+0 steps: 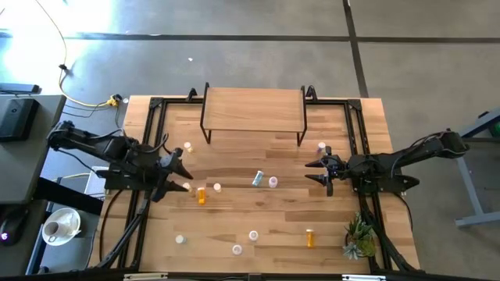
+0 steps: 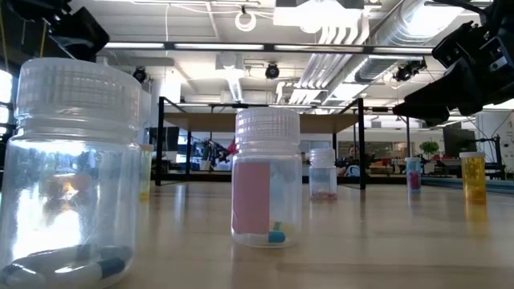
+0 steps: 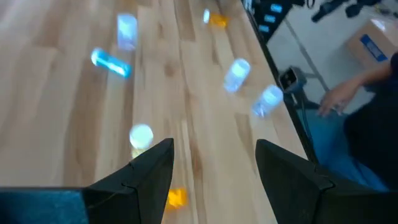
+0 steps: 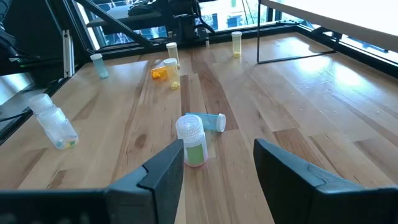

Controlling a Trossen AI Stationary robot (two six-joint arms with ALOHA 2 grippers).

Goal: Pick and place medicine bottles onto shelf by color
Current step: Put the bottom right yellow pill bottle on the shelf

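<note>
Grey concrete floor (image 1: pixel 234 47) with dark seams; yellow cable (image 1: pixel 74 94) across it; white ducts (image 2: pixel 361 32) overhead.

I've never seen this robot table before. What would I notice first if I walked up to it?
Probably the little medicine bottles scattered all over the wooden table, some standing, a blue one lying on its side mid-table. Next, two dark arms reaching in from either side, left tool and right tool both open and empty. The small shelf at the far edge holds nothing yet.

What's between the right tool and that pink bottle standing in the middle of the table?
Nothing visible. The right tool is open and faces the pink bottle across bare wood. The blue bottle lying on its side is just beyond the pink one, not in the path.
</note>
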